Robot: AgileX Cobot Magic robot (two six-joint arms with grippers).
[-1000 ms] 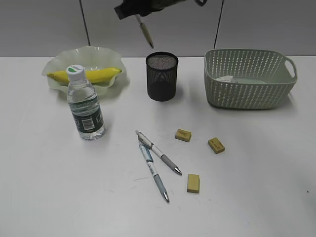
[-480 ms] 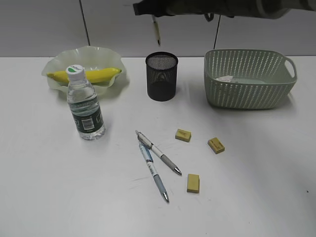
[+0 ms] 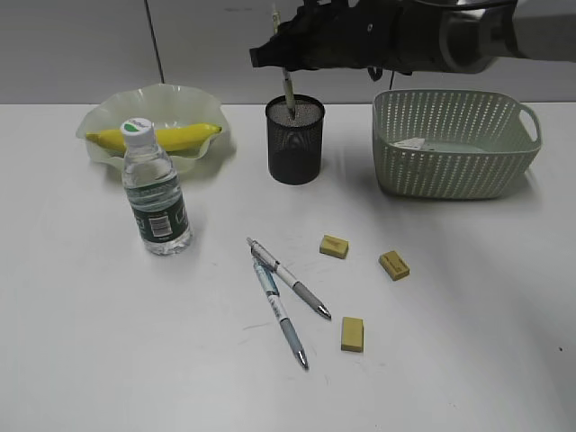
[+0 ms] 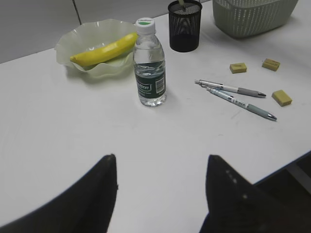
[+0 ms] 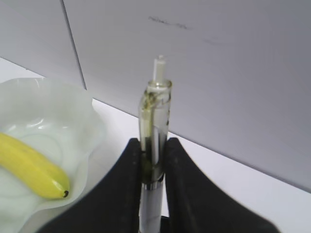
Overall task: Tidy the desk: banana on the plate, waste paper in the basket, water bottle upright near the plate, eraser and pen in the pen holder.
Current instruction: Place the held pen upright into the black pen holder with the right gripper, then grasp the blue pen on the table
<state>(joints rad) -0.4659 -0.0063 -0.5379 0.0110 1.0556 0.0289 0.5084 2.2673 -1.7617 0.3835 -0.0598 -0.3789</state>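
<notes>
The right hand (image 3: 286, 65) clenches a pen (image 3: 289, 94) over the pen holder (image 3: 295, 139); the left hand (image 4: 160, 189) hangs released above bare bench (image 3: 108, 360), bottle (image 3: 155, 191) beyond.

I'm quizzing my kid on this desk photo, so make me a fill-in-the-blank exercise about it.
1. The banana lies on the green ____.
2. The right gripper holds a pen over the black mesh ____.
3. ____ yellow erasers lie on the desk.
4. The water bottle stands ____.

Missing words: plate; pen holder; three; upright
</notes>
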